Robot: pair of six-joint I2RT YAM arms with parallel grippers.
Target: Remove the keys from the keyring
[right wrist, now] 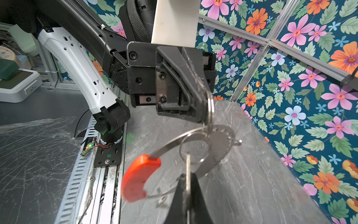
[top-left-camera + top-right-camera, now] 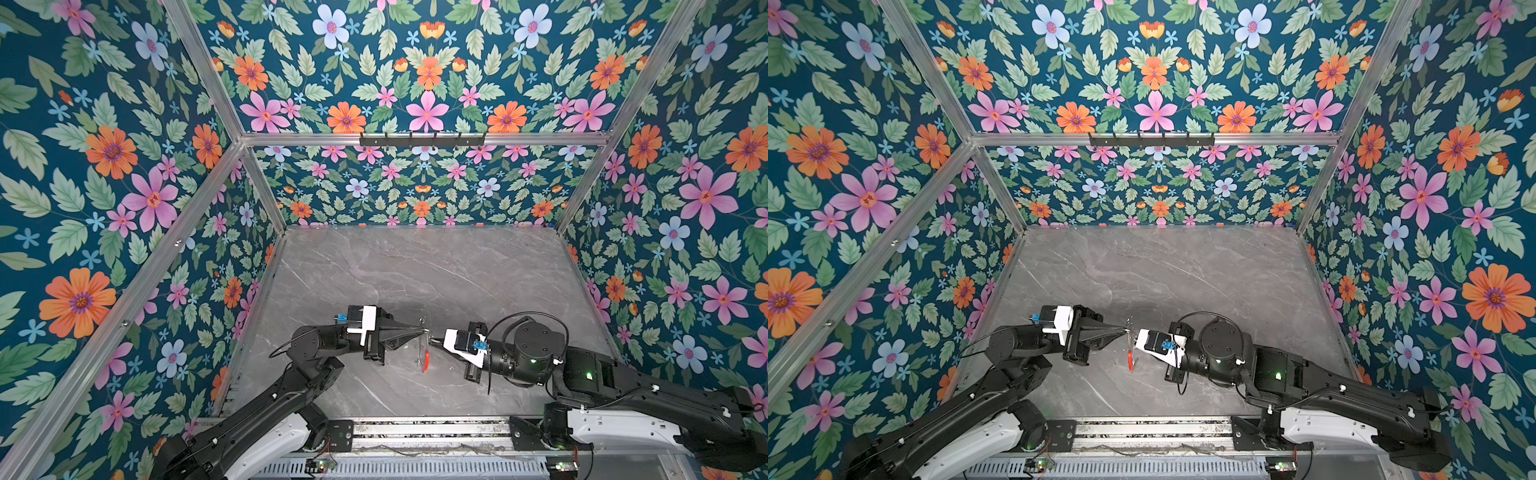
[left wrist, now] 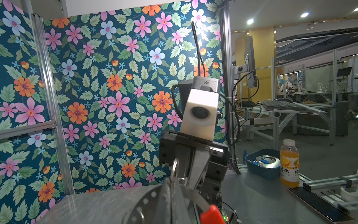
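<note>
Keyring (image 1: 195, 147) hangs above the table (image 2: 415, 266), left hand (image 1: 203, 116) clamped on it; right hand (image 1: 187, 186) pinches a key (image 1: 187, 170).

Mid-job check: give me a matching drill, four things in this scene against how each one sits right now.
Things:
1. left gripper
2. right gripper
3. red sleeve
4. keyring

States:
A. shut on a thin key, seen edge-on
B. covers one arc of the hoop
C. shut on the small rings
D. grey perforated band, held between both grippers

Pairs: 1-C, 2-A, 3-B, 4-D
</note>
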